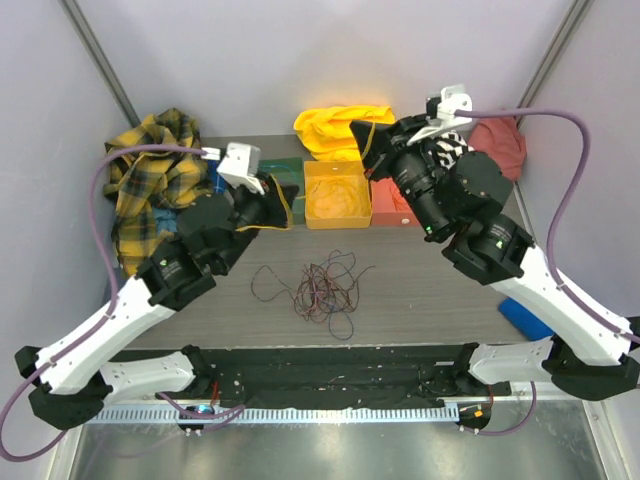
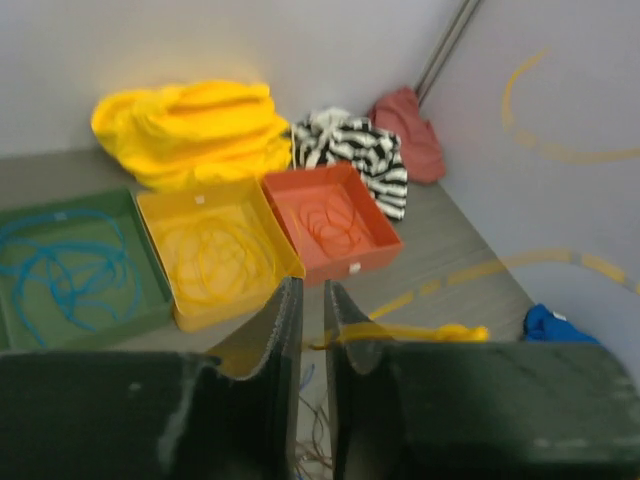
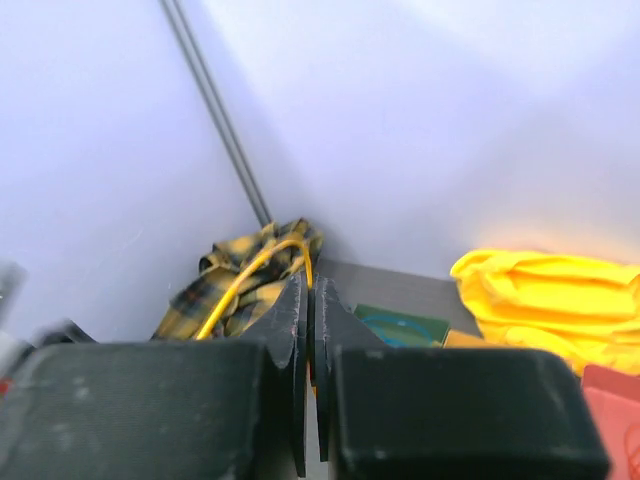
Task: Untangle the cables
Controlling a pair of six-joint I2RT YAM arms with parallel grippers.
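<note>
Yellow cable (image 2: 430,332) gripped by right pincer (image 3: 309,298), cables (image 1: 318,288) tangled

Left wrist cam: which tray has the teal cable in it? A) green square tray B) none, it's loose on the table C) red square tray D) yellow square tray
A: the teal cable loop lies coiled inside the green square plastic tray.
</note>
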